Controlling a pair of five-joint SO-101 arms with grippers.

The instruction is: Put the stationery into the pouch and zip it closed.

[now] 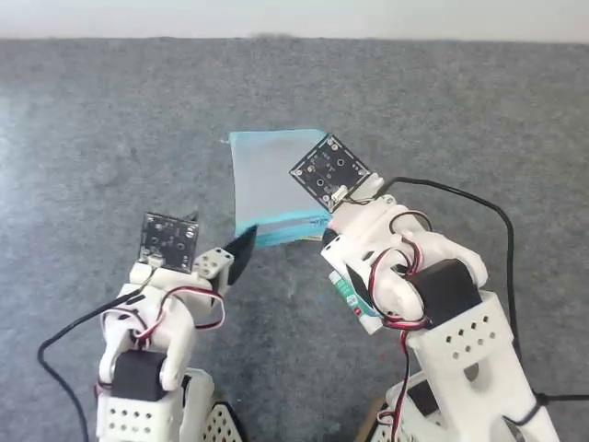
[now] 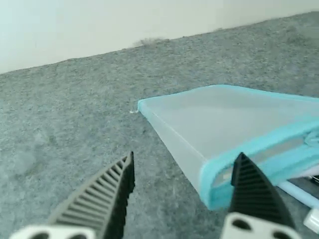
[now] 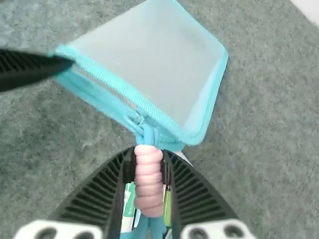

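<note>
The translucent pouch with teal edging lies on the grey carpet, its zipper edge held up off it, toward both arms. My right gripper is shut on the pink ribbed zipper pull, which hangs by a teal cord from the slider. The zipper's two teal rows look parted from the slider to the far corner. My left gripper is open at that corner of the pouch, one black finger beside it. A green and white stationery item lies under the right arm.
Grey carpet covers the whole table up to a pale wall at the back. The black cable of the right arm loops over the carpet to the right of the pouch.
</note>
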